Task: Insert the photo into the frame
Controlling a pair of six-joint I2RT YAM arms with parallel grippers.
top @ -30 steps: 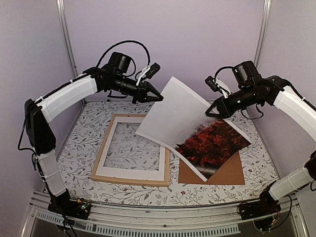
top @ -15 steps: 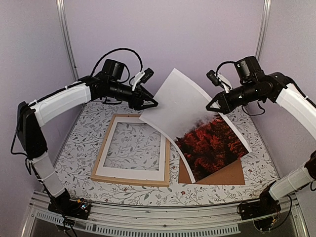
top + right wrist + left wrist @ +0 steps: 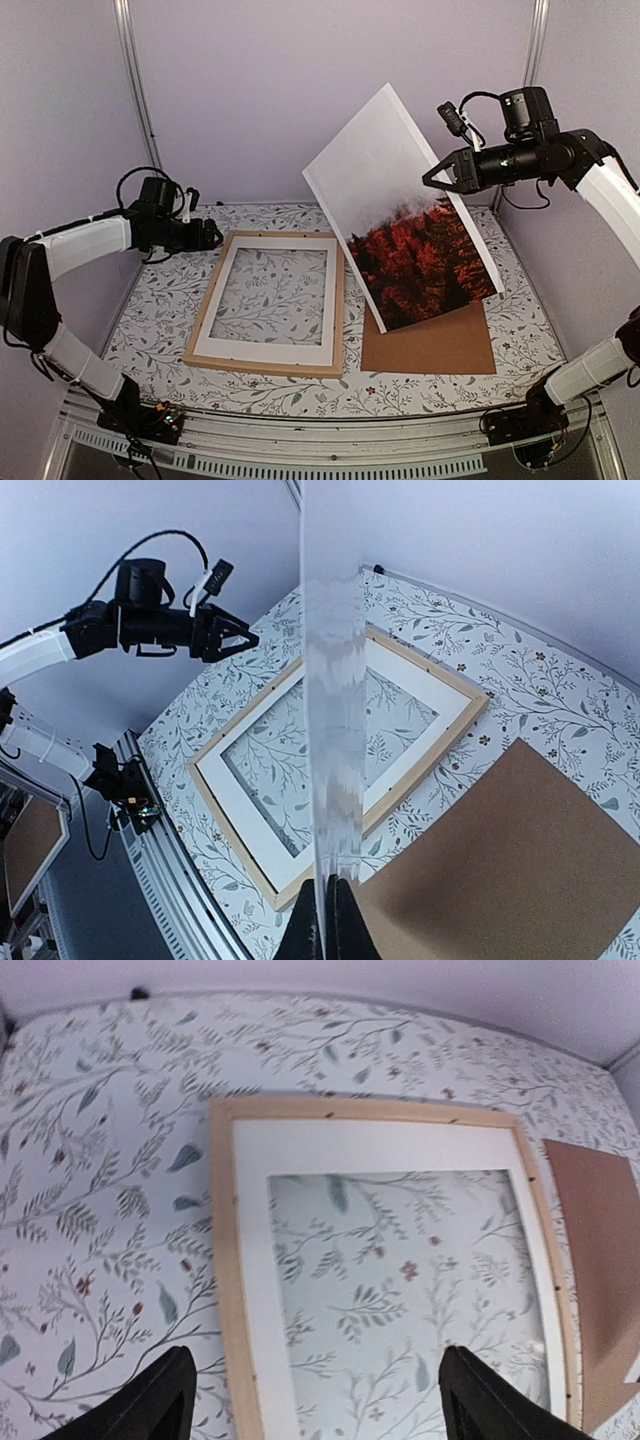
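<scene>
Jaws first: my right gripper is pinched tight on the photo at its right edge. My left gripper stands wide apart and empty, just off the far left corner of the frame. The photo hangs steeply tilted to the right of the frame, its low corner over the brown board beside the frame. I judge this the carry step. Next I need to swing the photo over the frame, level it, and lower it square onto the white mat inside the frame.
</scene>
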